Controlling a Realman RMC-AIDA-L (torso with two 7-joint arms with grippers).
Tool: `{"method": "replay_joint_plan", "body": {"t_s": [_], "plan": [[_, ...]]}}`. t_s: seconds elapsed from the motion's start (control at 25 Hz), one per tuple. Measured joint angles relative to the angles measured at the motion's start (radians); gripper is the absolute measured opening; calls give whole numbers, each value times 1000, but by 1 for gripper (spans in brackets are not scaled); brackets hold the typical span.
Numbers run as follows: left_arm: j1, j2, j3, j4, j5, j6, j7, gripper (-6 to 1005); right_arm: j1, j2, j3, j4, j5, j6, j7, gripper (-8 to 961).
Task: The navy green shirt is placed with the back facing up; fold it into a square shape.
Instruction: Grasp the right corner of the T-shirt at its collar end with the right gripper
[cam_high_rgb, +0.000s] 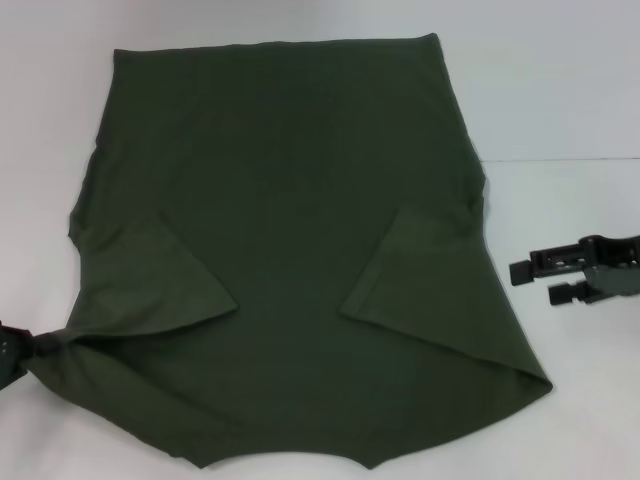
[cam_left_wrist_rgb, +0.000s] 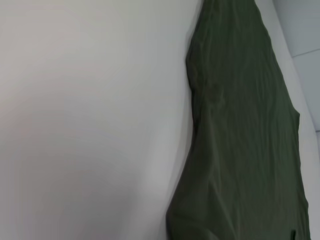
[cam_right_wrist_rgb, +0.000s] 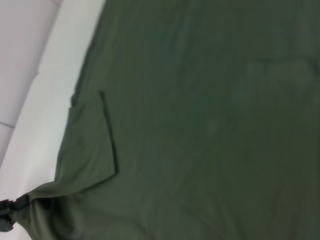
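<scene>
The navy green shirt (cam_high_rgb: 290, 200) lies spread flat on the white table, both short sleeves folded inward over its body. At the near left corner of the shirt, my left gripper (cam_high_rgb: 28, 348) is shut on a bunched point of the fabric, pulling it into a tip. The right wrist view shows that same gripper (cam_right_wrist_rgb: 7, 216) far off at the cloth's corner. My right gripper (cam_high_rgb: 530, 281) hovers open above the bare table just right of the shirt, holding nothing. In the left wrist view the shirt (cam_left_wrist_rgb: 240, 130), its side edge and much bare table appear.
The white table (cam_high_rgb: 560, 100) surrounds the shirt, with a thin seam line (cam_high_rgb: 570, 159) running across it on the right. Bare surface lies beyond the far hem and on both sides.
</scene>
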Motion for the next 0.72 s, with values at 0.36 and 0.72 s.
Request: {"method": "replay_joint_plan", "body": {"t_s": [0.36,0.72], "plan": [[-6,0,3,-6,-4,-30,1,15,-14,-14,0,50,-84,2,131,945],[-11,-3,7,-23,-4,-46,13,16,-18,-4,-1,112,-113,37,118,945]]}}
